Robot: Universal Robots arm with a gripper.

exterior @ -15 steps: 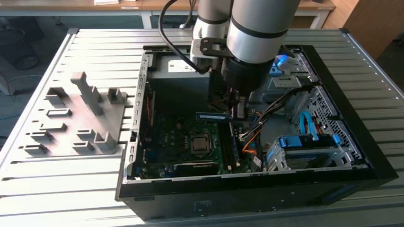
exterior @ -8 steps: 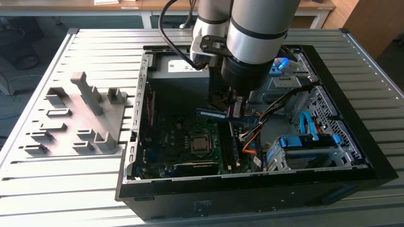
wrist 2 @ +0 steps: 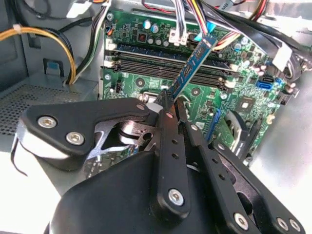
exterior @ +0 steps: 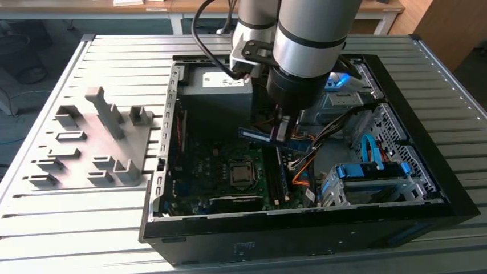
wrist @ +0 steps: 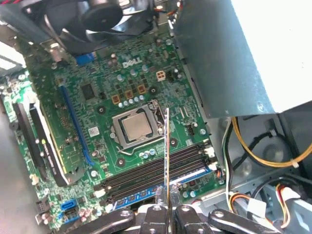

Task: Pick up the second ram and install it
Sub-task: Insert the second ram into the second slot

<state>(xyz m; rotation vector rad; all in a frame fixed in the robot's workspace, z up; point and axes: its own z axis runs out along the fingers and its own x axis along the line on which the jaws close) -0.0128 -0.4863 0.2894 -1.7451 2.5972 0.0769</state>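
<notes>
Dark second ram (wrist 2: 194, 62) pinched in tool (wrist 2: 173, 102), held above motherboard memory slots (wrist: 146, 174).

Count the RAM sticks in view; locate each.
2. The second ram is gripped in the claw above the motherboard; another stick sits in the slot farthest from the processor. More may be hidden.

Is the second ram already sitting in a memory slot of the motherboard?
No. In the second wrist view the gripper grips the second ram, tilted, away from the slots of the motherboard.
</notes>
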